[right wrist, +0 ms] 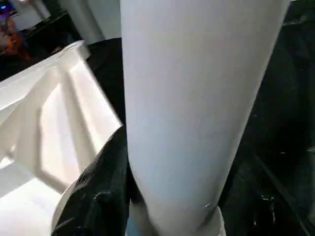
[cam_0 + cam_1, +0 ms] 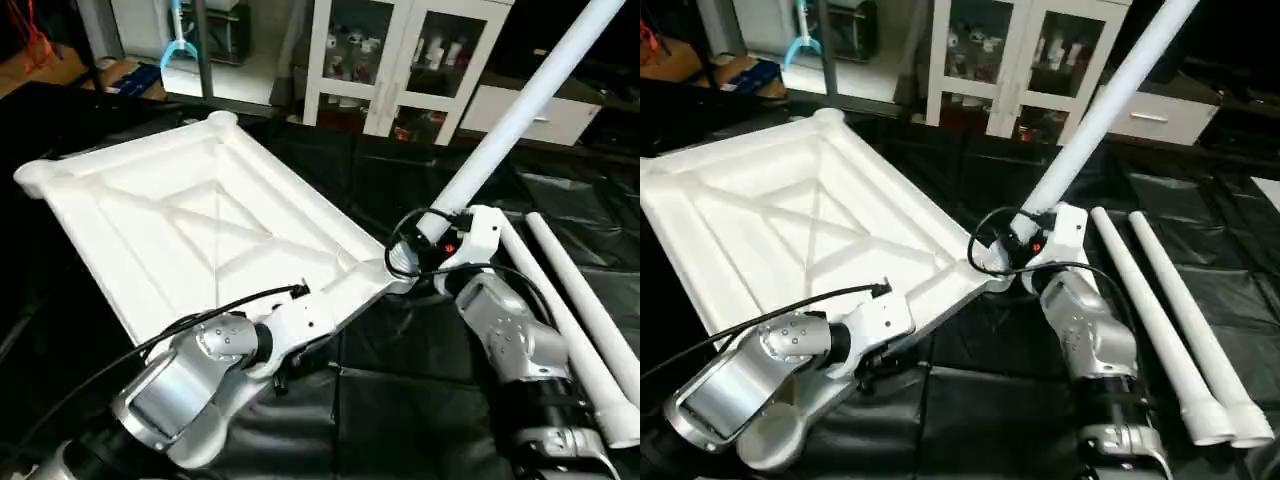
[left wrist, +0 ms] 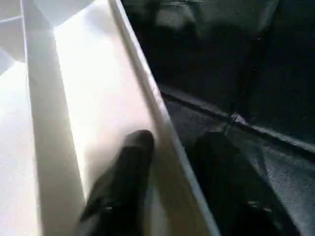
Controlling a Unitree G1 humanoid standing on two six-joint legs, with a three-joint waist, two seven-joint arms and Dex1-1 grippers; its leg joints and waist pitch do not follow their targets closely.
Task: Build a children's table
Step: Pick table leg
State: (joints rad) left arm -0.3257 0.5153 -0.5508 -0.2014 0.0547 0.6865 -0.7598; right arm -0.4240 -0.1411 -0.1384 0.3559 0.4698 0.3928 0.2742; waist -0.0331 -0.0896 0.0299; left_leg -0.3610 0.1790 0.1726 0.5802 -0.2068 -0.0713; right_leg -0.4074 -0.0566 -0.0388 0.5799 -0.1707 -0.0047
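Head camera: the white tabletop (image 2: 200, 225) lies upside down on the black-covered table (image 2: 420, 400), X-ribs facing up, toward the left. The right gripper (image 2: 432, 232) is clamped on a white leg (image 2: 520, 110) right at the tabletop's near right corner, with the leg slanting up and away to the right. Two more legs (image 2: 1160, 320) lie side by side on the table at the right.

Left wrist: the left gripper (image 3: 170, 162) straddles the tabletop's rim (image 3: 142, 78), one finger (image 3: 125, 172) inside and the other outside, so it's gripping the edge.

Right wrist: the leg is pressed against a black finger (image 1: 101, 191), with the tabletop just beyond.
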